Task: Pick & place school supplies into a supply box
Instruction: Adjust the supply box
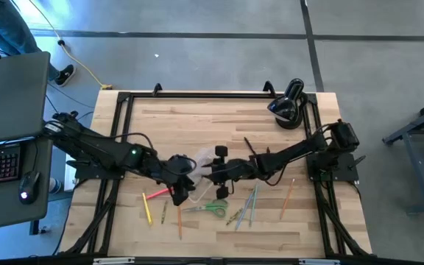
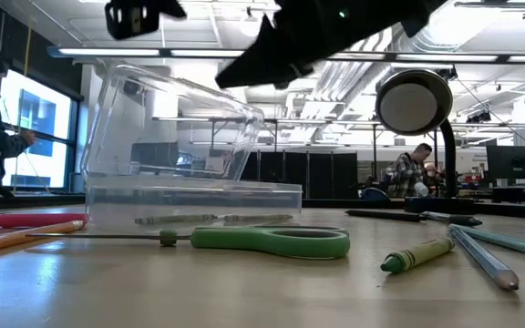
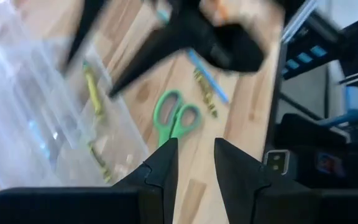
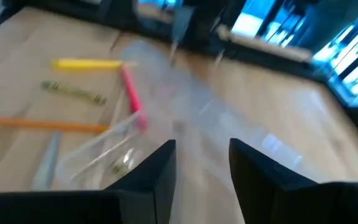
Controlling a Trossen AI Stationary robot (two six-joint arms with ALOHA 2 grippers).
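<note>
Behind our wooden worktop (image 1: 219, 118) stretches a bright workshop, with a person seated at a desk far off. Our left tool (image 1: 184, 179) hovers at mid-worktop above the clear box (image 2: 176, 150); its fingers (image 3: 166, 171) stand a little apart with nothing between them in its own wrist view. Our right tool (image 1: 216, 171) hovers just beside it over the box, fingers (image 4: 160, 168) spread and empty. The box lies flat, its lid open and tilted up, with a crayon or two lying inside. We judge it light, stiff and slippery, likely to skid or tip if nudged, so it is best steadied by a wall. Just beside it lie the green scissors (image 2: 262, 241), stiff and flat, best taken across the handles. A pink pencil (image 1: 157, 193), a yellow one (image 1: 147, 211) and an orange one (image 1: 179, 221) lie near, thin and apt to roll; more pencils (image 1: 249, 206) lie past the scissors. A black lamp (image 1: 289, 104) stands well apart, clear of our way.
</note>
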